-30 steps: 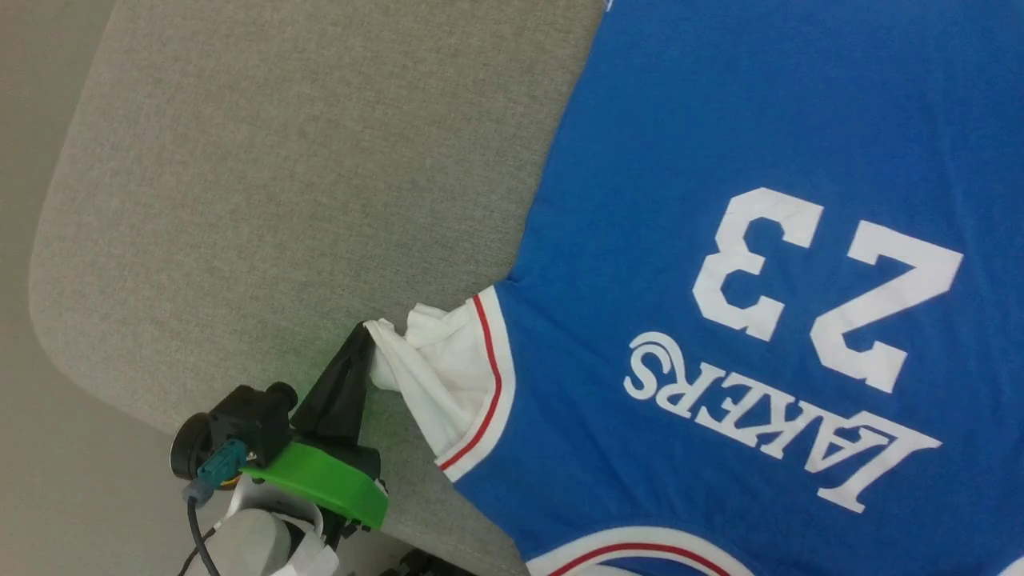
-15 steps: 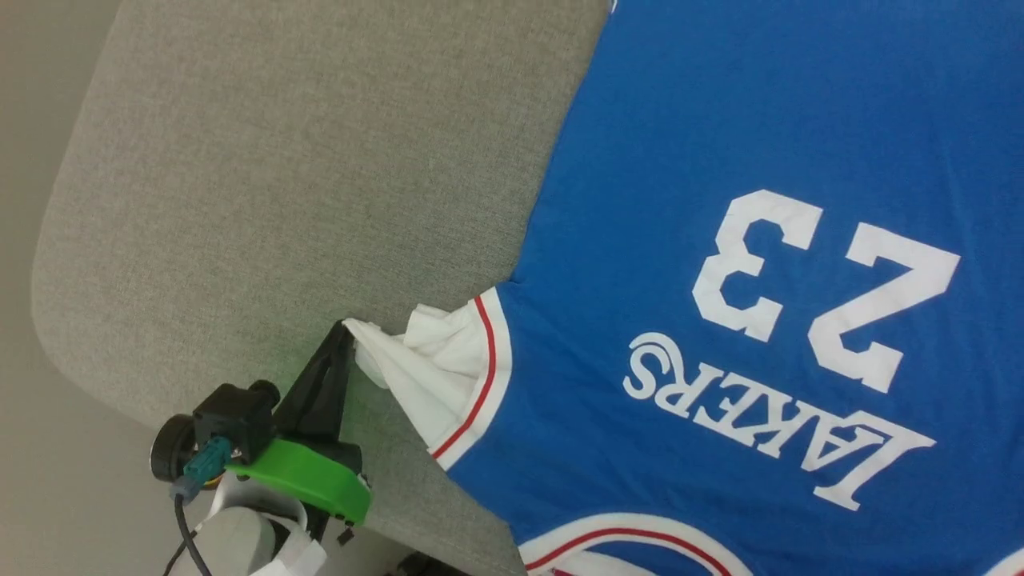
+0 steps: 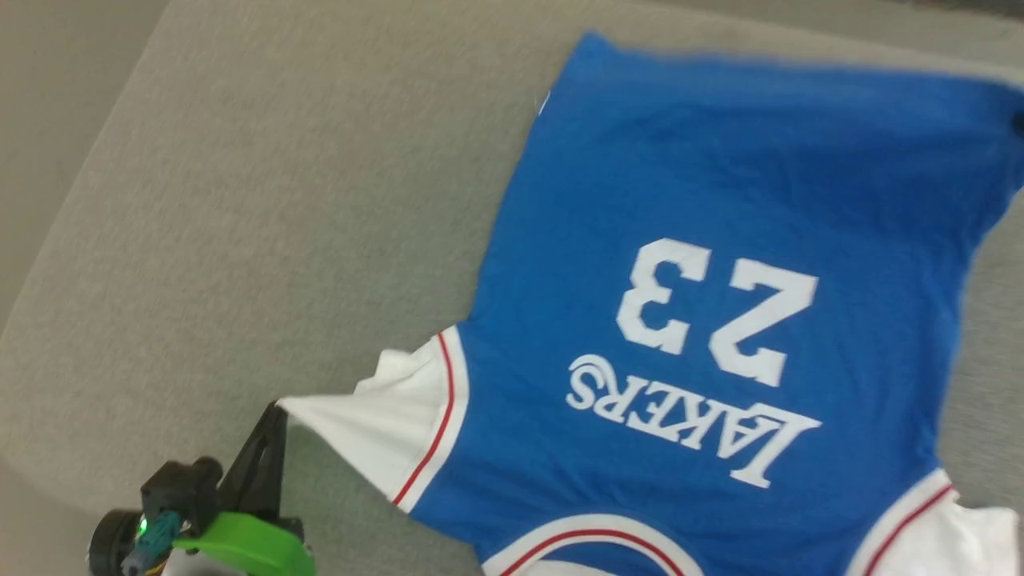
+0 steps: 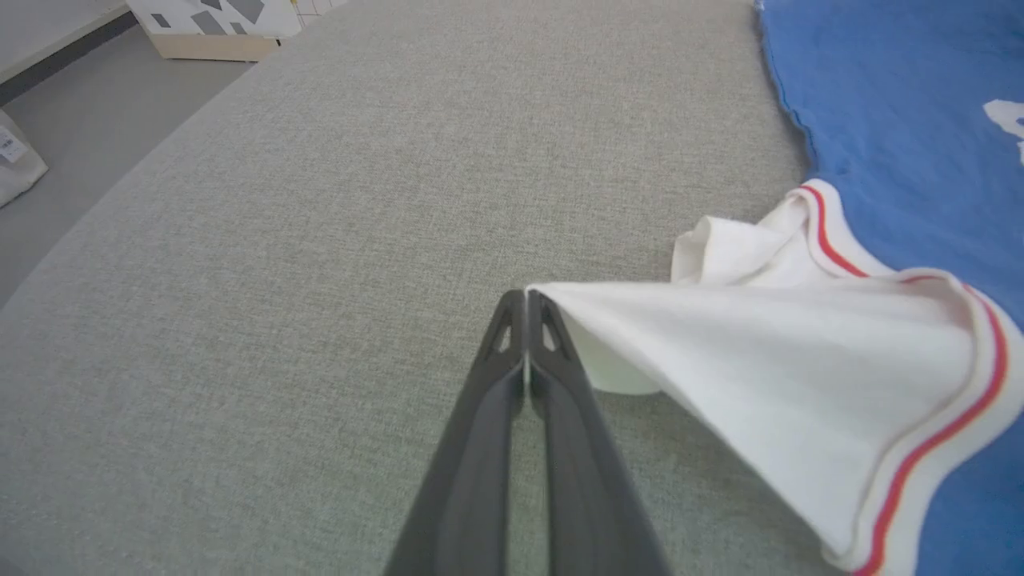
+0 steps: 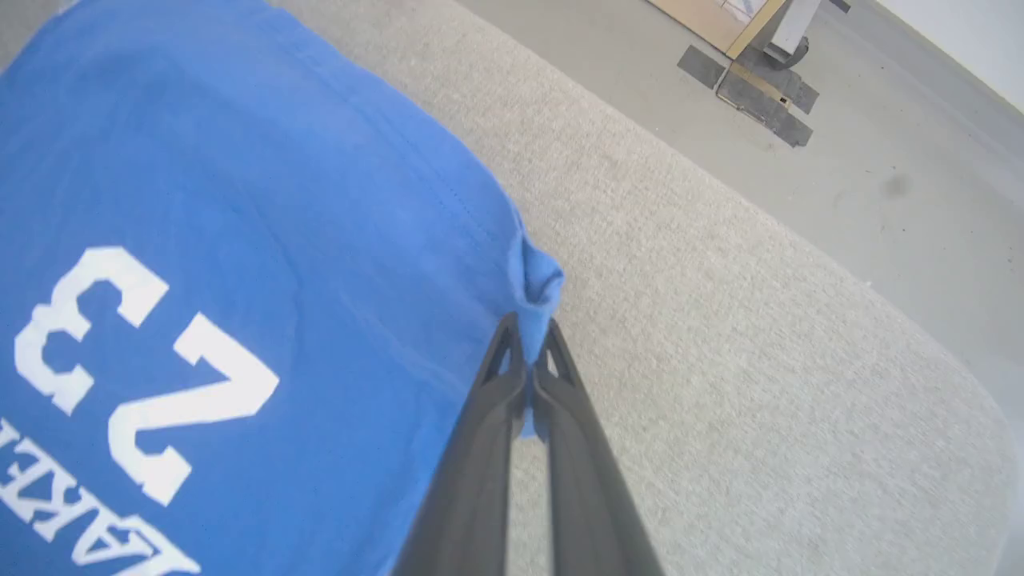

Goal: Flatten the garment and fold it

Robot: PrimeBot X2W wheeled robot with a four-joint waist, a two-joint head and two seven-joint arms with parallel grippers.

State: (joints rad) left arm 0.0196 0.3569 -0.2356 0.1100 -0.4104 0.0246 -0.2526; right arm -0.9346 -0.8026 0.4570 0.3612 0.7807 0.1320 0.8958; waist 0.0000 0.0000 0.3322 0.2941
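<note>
On the grey fabric cushion (image 3: pixel 264 208), the blue Lakers jersey (image 3: pixel 688 216) is spread print side up, with its "23" and lettering seen upside down from the head view. The tip of its white sleeve (image 4: pixel 760 352), edged with red trim, is pinched between the closed fingers of the left gripper (image 4: pixel 526 296) and drawn taut. A bunched corner of the blue hem (image 5: pixel 541 282) is clamped by the right gripper (image 5: pixel 528 324), whose fingers are pressed together on the cloth. Grey floor (image 5: pixel 896 120) is seen beyond the cushion's rounded edge.
</note>
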